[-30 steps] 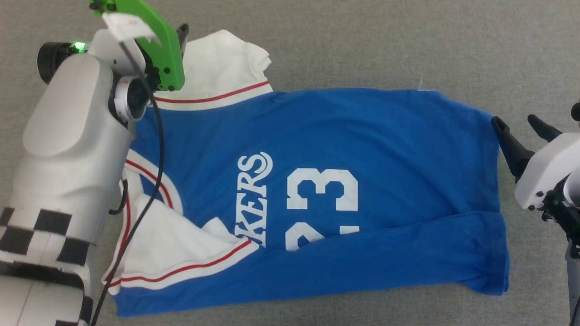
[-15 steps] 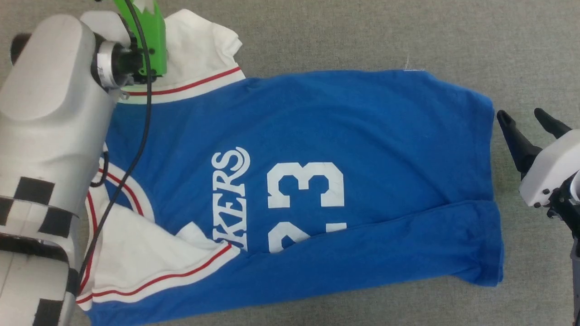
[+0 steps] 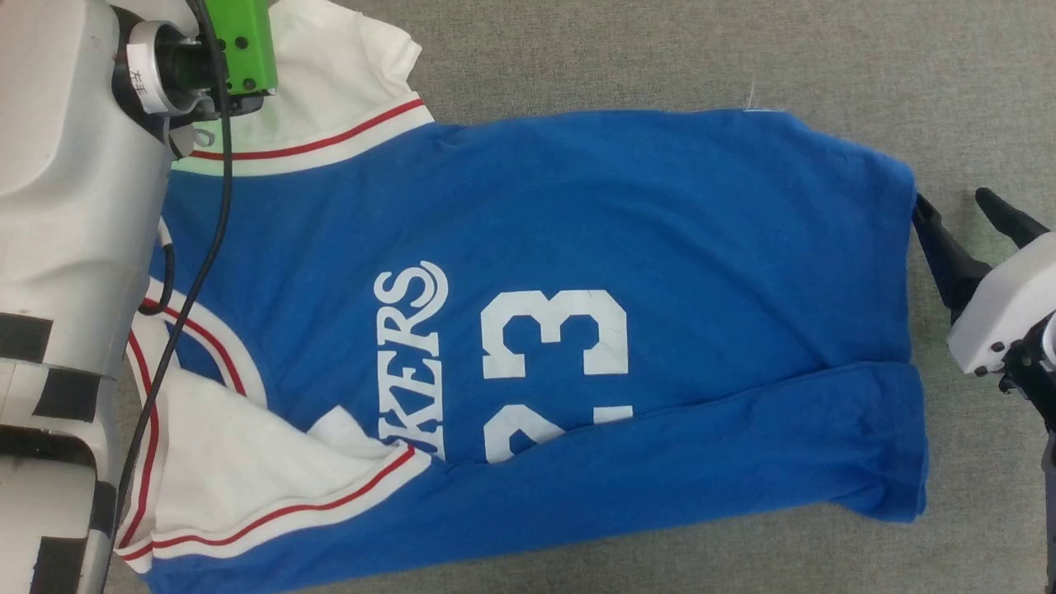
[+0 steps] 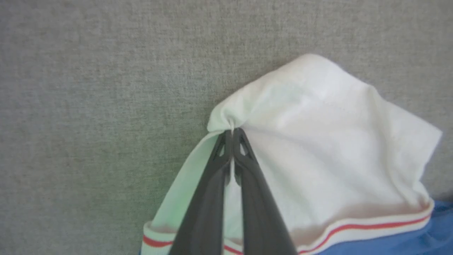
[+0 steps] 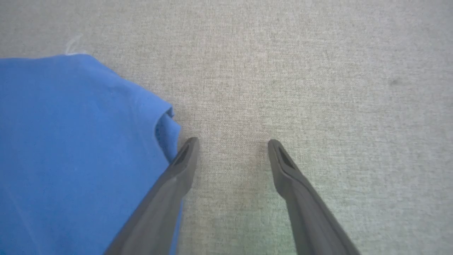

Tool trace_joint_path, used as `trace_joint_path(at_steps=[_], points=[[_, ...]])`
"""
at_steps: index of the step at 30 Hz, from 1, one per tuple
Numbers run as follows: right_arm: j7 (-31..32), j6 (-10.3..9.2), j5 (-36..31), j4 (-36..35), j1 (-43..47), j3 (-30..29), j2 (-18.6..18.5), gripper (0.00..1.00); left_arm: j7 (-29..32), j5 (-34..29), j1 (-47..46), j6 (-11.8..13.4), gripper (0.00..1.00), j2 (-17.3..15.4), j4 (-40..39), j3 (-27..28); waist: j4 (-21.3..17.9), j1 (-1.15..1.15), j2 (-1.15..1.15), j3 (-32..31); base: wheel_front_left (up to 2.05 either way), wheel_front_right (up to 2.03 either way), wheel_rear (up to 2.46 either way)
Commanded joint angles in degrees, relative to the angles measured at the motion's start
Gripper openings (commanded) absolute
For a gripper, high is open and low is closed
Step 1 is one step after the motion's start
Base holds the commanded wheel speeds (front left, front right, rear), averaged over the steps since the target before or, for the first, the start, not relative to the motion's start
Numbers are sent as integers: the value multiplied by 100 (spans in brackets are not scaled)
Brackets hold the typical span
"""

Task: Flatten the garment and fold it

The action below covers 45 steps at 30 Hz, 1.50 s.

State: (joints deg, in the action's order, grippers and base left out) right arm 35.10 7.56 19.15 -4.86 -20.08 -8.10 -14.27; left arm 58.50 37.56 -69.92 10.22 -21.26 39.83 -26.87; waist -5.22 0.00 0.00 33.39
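Flattening stage, by the look of it; folding not begun. Shirt (image 3: 577, 247) lies print-up on the grey surface (image 3: 660, 49), collar end toward the robot's left, hem toward its right. It's not flat yet: the far sleeve (image 4: 318, 141) is bunched into a hump, and the near long edge is flapped over the body, hiding the lower part of the number.

Left gripper (image 4: 231, 132) is pinched tight on the sleeve's outer edge, w/ a sliver of white cloth nipped between the tips. Right gripper (image 5: 233, 142) gapes wide and holds nothing. One finger sits just beside the hem's far corner, the other over bare surface (touching the cloth or not, can't tell).

Next move, prob.: left arm draws the sleeve out & away from the body to spread the hump. It's a thin pinch, so pull slow and low or it slips. Right gripper likely has to shift onto the hem corner and close, to anchor that end while the far edge is tensioned. Near flap needs turning back after that, before any fold.
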Motion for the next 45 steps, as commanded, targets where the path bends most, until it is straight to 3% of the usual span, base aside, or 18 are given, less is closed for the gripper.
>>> trace_joint_path(at_steps=[1, 11, 18, 23, 26, 31, 40, 41, 42, 45], points=[[-24, -8, -1, -40, -114, -2, -20, 100, 83, 63, 341, 26, 0, 22, 84, -54, 15, 0, 0, -15, 0, 0, 0], [350, -8, 23, -324, -404, 94, -201, 100, -150, 248, 508, -74, 0, 6, -390, 63, 65, 0, 0, -353, 0, 0, 0], [1948, -8, 136, -548, -1096, 676, -525, 100, -104, 305, 578, -47, 0, -57, -658, 81, 72, 0, 0, -469, 0, 0, 0], [3353, -8, 80, -318, -1714, 1292, -738, 100, -33, 307, 509, -24, 0, -48, -921, 46, 157, 0, 0, -363, 0, 0, 0], [3822, -8, 1, -111, -1982, 1595, -815, 100, -1, 299, 461, -21, 0, -38, -1060, 17, 217, 0, 0, -281, 0, 0, 0], [4135, -8, -144, 284, -2196, 1992, -888, 100, 15, 288, 410, -32, 0, -43, -1252, -21, 299, 0, 0, -165, 0, 0, 0], [4148, -8, -127, 694, -2118, 2368, -948, 100, 24, 310, 441, -36, 0, -62, -1429, -60, 328, 0, 0, -90, 0, 0, 0], [4137, -8, -106, 715, -2117, 2369, -940, 27, 23, 314, 450, -38, 0, -67, -1438, -63, 323, 0, 0, -92, 0, 0, 0], [4098, -8, -93, 722, -2121, 2361, -932, 0, 21, 319, 459, -39, 0, -72, -1443, -64, 318, 0, 0, -98, 0, 0, 0], [3999, -8, -78, 756, -2145, 2337, -944, 0, -5, 344, 493, -57, 0, -86, -1461, -58, 301, 0, 0, -123, 0, 0, 0]])
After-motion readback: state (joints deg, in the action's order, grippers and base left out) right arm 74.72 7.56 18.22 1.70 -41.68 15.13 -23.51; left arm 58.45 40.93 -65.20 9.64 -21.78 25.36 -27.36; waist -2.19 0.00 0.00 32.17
